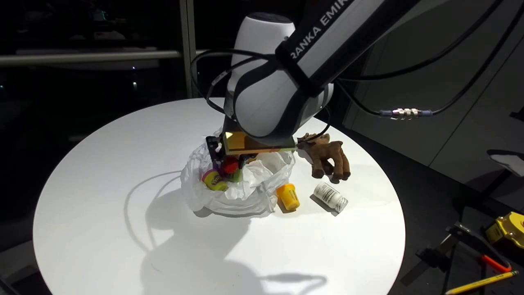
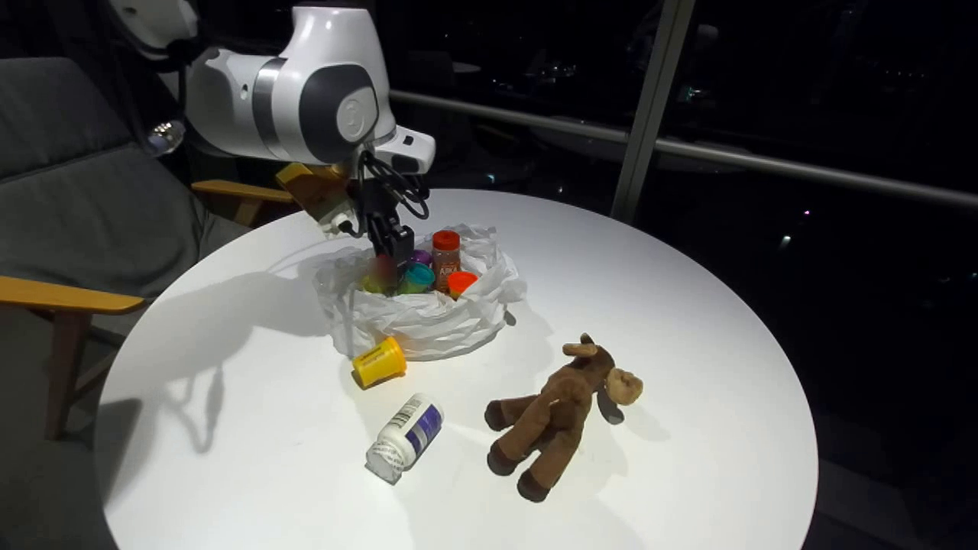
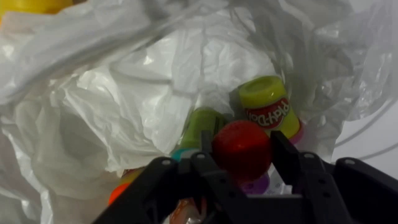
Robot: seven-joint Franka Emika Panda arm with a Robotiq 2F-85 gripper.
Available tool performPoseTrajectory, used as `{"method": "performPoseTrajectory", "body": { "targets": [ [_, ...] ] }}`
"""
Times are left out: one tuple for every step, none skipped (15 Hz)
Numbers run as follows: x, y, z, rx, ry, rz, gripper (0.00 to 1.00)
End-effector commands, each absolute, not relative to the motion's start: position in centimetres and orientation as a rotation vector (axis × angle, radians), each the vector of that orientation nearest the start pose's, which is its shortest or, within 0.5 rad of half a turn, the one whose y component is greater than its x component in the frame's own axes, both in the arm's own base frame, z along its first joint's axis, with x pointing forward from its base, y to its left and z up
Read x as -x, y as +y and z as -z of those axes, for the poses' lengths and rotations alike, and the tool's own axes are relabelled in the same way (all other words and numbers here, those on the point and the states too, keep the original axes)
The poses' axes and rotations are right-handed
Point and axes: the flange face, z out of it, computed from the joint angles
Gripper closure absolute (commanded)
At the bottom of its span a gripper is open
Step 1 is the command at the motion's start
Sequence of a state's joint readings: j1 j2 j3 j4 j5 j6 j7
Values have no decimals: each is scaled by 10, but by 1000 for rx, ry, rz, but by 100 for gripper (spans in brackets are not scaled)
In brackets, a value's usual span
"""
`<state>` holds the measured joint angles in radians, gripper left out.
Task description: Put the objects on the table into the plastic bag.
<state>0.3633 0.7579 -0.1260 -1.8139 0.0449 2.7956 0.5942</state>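
"So, what has the hand (image 3: 242, 138) got?"

"Its fingers are clamped on a round red thing (image 3: 242, 152) (a ball, I'd guess; it's too blurred to swear to). From my distant seat I see no long axis on it, so the turn of the wrist shouldn't matter."

"Then what does?"

"What lies below. The hand points down into the mouth of the plastic bag (image 2: 428, 336); the red thing looks to be within its rim. A pink-lidded tub (image 3: 267, 104) lies tipped just beside it, and a green tub (image 3: 203, 124) with a teal lid sits by the opposite finger. Whether either touches it, I can't tell. I judge that parting the fingers comes next."

"And outside?"

"On the tabletop (image 1: 102, 176), a yellow tub (image 2: 380, 362) on its side just beside the bag, then a white bottle (image 2: 409, 435) and a brown plush (image 2: 565, 409). I'd take that tub next, as the nearest."

"Any writing?"

"Play-Doh, upside down, on the pink-lidded tub in the wrist view. In an exterior view, something like AJIKA on a red-capped jar (image 2: 447, 260). My arm (image 1: 266, 102) reads RANKA EMIK, ends not showing. The bottle's print I can't make out."
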Motion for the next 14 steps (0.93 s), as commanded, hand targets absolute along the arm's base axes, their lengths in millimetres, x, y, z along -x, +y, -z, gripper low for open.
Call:
{"method": "performPoseTrajectory", "body": {
  "targets": [
    [-668,156,-151,3024,590,412,75],
    [-670,154,-151,3024,594,420,75],
    [-672,154,-151,3023,596,423,75],
    [-673,154,-151,3023,597,426,75],
    [-675,153,-150,3022,600,431,75],
    [-675,154,-150,3021,600,434,48],
    [-676,154,-152,3019,601,442,24],
    [-677,155,-153,3015,599,448,23],
    [-678,155,-155,3011,600,451,21],
    [-677,155,-159,3005,601,456,13],
    [-677,155,-165,2996,602,461,7],
    [-676,155,-169,2989,604,468,1],
    [-675,155,-176,2980,605,480,0],
    [-673,155,-182,2973,609,490,0]
  ]
}}
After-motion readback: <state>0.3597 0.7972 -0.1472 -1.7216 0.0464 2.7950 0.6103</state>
